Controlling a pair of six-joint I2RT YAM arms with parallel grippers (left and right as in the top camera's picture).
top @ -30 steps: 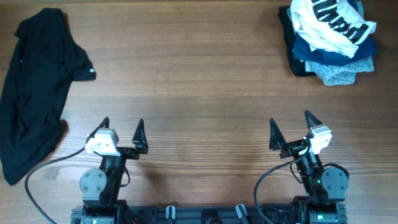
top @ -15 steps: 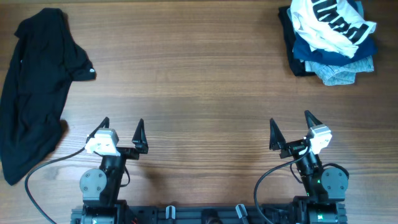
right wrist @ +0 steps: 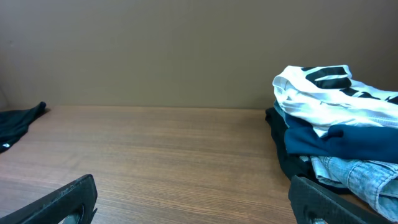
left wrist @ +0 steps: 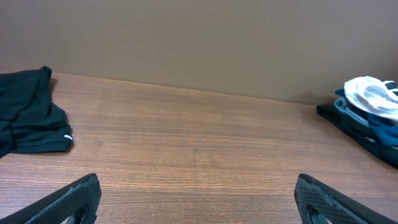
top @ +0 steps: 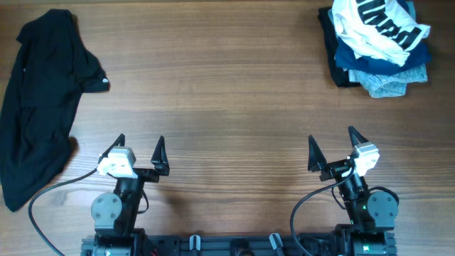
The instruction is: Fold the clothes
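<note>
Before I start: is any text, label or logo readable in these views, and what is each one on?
On the white garment at the far right: black block lettering, crumpled and partly cut off by the frame edge, not readable as a word.
On the black T-shirt at the far left: a small white mark, too small to read.
No other text shows in any view.

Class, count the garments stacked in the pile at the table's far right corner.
4 visible: white lettered garment on top, dark blue garment beneath, pale blue-grey garment under that, black garment lowest, along the pile's left edge. More may be hidden inside.
</note>
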